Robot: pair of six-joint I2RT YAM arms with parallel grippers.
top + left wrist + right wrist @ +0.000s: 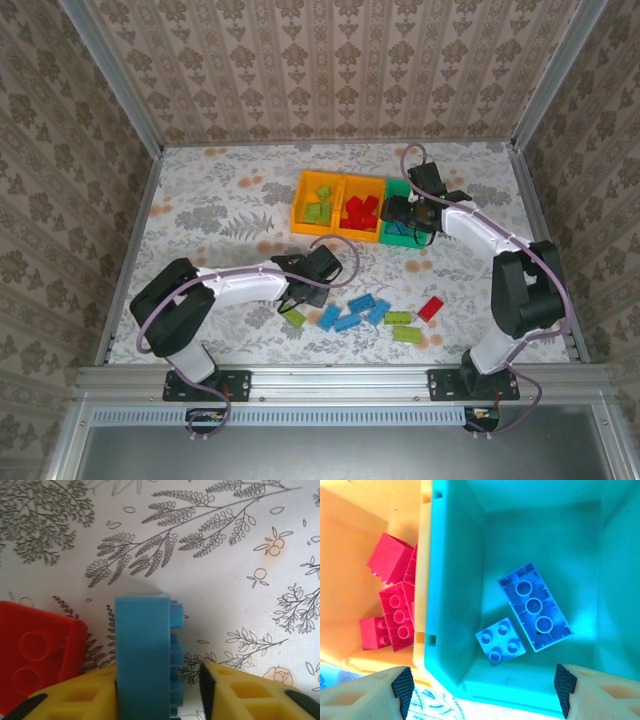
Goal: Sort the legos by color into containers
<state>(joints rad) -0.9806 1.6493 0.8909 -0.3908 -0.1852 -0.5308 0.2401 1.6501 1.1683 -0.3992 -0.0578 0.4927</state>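
The left gripper is down at the floral-patterned tabletop, a little in from the near edge and left of the middle. Its yellow jaws straddle a blue studded plastic brick that stands on its side, studs facing the right of the wrist view. The jaw on the smooth side touches the brick. A thin strip of tabletop shows between the studs and the other jaw, so the jaws are partly spread around the brick and not pinching it. A red studded plastic brick lies just beside the blue one, with a narrow gap between them.

Three open-topped plastic bins stand side by side in a row toward the far edge, right of the middle. The first orange-yellow bin holds lime green bricks, the second orange-yellow bin holds red bricks, and the green bin stands nearest the right edge. The right gripper hovers over the green bin, its jaws spread wide with nothing between them. On that bin's floor lie a long blue brick, hollow underside up, and a small square blue brick, studs up, close together.

Loose bricks lie along the near edge, from the middle toward the right: a single lime green brick, a cluster of blue bricks, a pair of lime green bricks and a loose red brick.
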